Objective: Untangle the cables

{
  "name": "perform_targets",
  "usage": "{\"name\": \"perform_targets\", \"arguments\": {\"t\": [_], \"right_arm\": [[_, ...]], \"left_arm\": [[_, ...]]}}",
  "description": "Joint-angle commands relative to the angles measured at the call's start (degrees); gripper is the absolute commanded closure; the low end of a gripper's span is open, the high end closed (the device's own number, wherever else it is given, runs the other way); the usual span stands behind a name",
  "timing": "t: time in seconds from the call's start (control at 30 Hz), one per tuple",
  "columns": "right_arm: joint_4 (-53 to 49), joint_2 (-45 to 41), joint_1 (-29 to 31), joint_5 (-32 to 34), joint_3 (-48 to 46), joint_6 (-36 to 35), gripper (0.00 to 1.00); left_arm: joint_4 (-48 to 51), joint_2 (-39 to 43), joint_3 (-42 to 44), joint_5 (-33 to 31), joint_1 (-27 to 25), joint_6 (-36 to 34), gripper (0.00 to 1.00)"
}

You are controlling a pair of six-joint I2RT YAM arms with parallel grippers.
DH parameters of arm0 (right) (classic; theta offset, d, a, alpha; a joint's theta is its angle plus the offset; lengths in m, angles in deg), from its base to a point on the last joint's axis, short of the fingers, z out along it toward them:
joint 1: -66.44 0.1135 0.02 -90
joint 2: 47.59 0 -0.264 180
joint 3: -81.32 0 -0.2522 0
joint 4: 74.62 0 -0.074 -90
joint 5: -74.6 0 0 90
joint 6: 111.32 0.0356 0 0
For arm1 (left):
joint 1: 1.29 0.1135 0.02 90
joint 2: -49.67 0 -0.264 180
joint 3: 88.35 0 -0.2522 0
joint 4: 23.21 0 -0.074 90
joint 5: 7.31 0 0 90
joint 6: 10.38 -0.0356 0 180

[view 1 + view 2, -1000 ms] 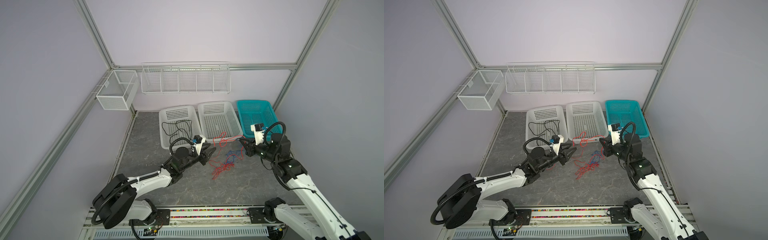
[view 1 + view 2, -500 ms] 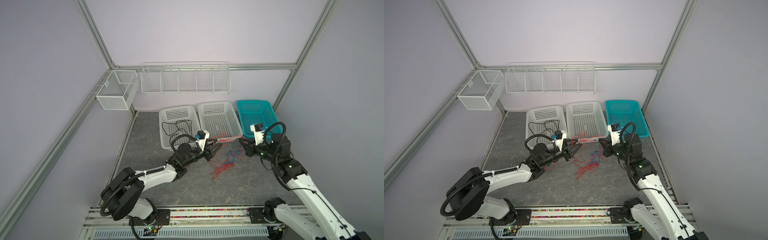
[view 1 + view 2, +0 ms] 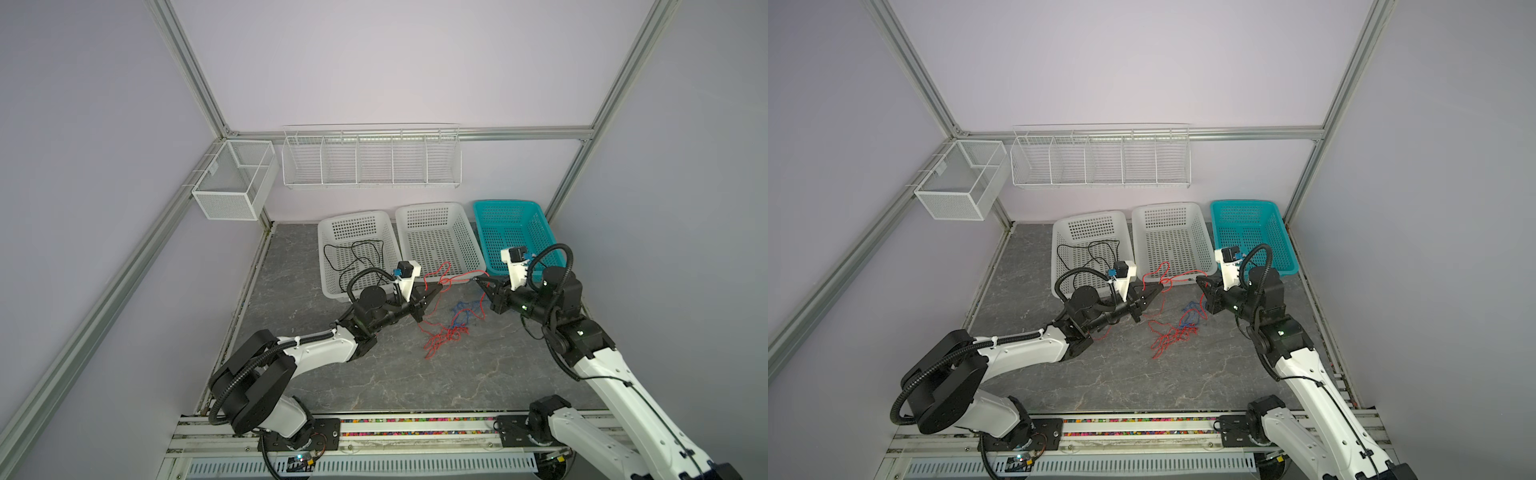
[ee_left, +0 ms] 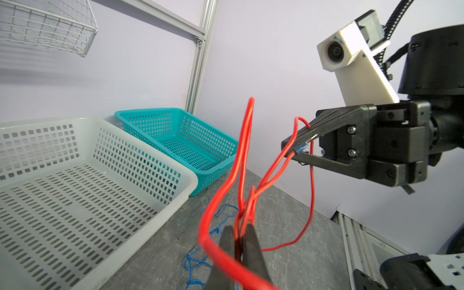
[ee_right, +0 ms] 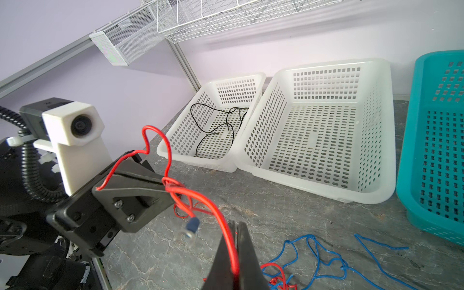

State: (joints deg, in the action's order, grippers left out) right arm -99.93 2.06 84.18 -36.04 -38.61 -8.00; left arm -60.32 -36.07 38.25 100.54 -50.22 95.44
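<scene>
A thin red cable (image 3: 461,276) (image 3: 1179,275) hangs stretched above the floor between my two grippers. My left gripper (image 3: 439,286) (image 3: 1160,286) (image 4: 239,229) is shut on a bunch of its red loops (image 4: 244,140). My right gripper (image 3: 478,281) (image 3: 1199,279) (image 5: 236,224) is shut on the same red cable (image 5: 200,198) close to its blue-sleeved fork terminal (image 5: 192,224). The rest of the red cable lies tangled with a blue cable (image 3: 459,316) (image 5: 313,251) on the floor below. A black cable (image 3: 357,257) (image 5: 216,128) lies in the left white basket.
Three baskets stand along the back: a white one (image 3: 332,245) on the left, a white one (image 3: 436,208) in the middle, and a teal one (image 3: 515,203) on the right. Wire racks (image 3: 370,158) hang on the wall above. The grey stone-patterned floor (image 3: 395,374) lies in front.
My left gripper has reached forward and to the right to the red cable and shut on it. My right gripper has stayed in place, shut on the red cable.
</scene>
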Motion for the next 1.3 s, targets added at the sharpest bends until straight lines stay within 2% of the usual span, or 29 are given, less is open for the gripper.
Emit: {"name": "perform_targets", "arguments": {"t": [0.0, 0.13, 0.3, 0.57, 0.7, 0.9, 1.07, 1.27], "right_arm": [[1.4, -1.3, 0.4, 1.7, 1.0, 0.1, 0.94], [-0.4, -1.7, 0.4, 9.3, 0.6, 0.3, 0.94], [-4.7, 1.0, 0.0, 24.5, 0.1, 2.4, 0.94], [-4.4, 5.4, -2.4, 35.0, -3.0, 6.6, 0.94], [-4.3, 6.7, -3.9, 35.8, -3.7, 7.5, 0.94], [-3.4, 8.4, -4.7, 35.0, -3.8, 8.4, 0.94], [-2.3, 8.8, -4.8, 33.0, -3.8, 8.2, 0.94], [-2.3, 9.0, -4.8, 31.3, -3.8, 7.5, 0.94]], "left_arm": [[-0.4, -0.7, -2.3, 0.3, -0.3, 0.3, 1.0], [-0.1, 0.9, -1.0, -1.2, -0.3, 0.2, 1.0], [1.5, 6.0, 1.3, -4.2, -0.3, -1.0, 1.0], [13.1, 19.5, 4.7, -14.3, -0.3, -7.0, 1.0], [18.5, 27.1, 6.8, -22.9, 0.0, -8.3, 1.0], [23.7, 34.1, 7.8, -28.1, 0.1, -10.6, 1.0], [27.7, 35.6, 5.3, -28.4, 0.2, -11.3, 1.0], [37.8, 31.0, -7.8, -25.3, 0.2, -12.8, 1.0]]}}
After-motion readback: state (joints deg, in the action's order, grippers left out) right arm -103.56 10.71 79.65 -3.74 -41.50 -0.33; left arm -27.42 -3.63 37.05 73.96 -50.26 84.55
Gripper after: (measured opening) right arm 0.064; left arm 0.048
